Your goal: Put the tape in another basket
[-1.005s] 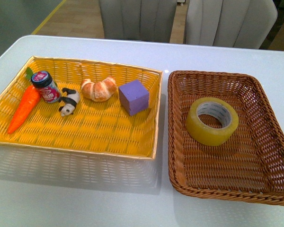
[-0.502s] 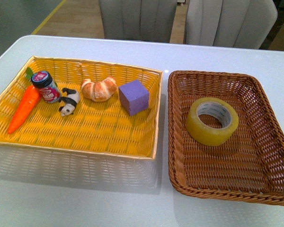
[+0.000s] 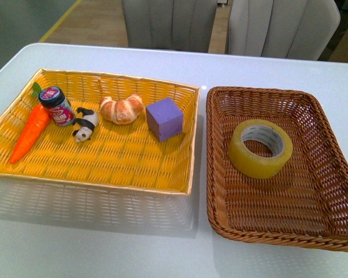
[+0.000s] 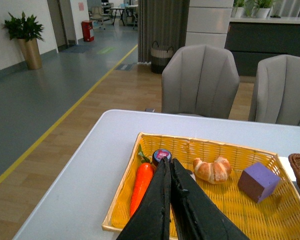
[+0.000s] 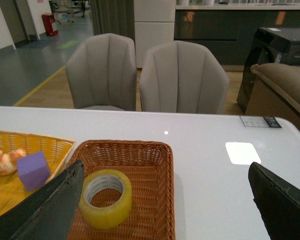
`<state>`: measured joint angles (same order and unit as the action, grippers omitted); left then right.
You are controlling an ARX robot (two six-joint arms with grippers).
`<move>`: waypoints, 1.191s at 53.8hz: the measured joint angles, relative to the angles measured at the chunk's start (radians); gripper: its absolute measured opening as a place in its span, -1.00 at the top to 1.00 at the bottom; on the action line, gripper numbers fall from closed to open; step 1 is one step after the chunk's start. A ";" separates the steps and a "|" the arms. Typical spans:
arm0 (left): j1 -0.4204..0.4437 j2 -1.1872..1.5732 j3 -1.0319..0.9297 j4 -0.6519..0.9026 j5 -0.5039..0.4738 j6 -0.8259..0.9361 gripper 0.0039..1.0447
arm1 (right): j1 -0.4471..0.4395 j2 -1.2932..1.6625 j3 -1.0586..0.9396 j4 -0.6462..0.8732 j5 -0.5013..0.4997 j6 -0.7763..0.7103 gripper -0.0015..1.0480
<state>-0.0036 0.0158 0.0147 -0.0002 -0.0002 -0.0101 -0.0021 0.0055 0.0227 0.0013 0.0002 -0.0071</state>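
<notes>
The tape (image 3: 260,148) lies flat in the brown basket (image 3: 313,119), on the right of a white table (image 3: 104,243). Grey chairs (image 3: 284,26) stand behind. The left gripper (image 4: 169,172) is pressed closed, empty; the right gripper (image 5: 165,200) is spread wide, its fingers cut off.

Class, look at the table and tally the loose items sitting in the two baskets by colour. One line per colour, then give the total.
Orange: 1, the carrot
Purple: 1, the cube
Golden brown: 1, the croissant
Black and white: 1, the panda
Dark with pink label: 1, the jar
Yellow: 1, the tape
Total: 6
</notes>
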 joint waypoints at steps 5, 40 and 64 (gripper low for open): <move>0.000 0.000 0.000 0.000 0.000 0.000 0.97 | 0.000 -0.001 0.000 0.000 0.000 0.000 -0.83; 0.000 -0.001 0.000 0.000 0.000 0.002 -0.87 | 0.000 -0.001 0.000 0.000 0.000 0.000 -0.83; 0.000 -0.001 0.000 0.000 0.000 0.002 -0.83 | 0.000 -0.001 0.000 0.000 0.000 0.000 -0.83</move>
<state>-0.0036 0.0151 0.0147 -0.0002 -0.0002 -0.0082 -0.0021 0.0048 0.0227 0.0013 0.0002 -0.0071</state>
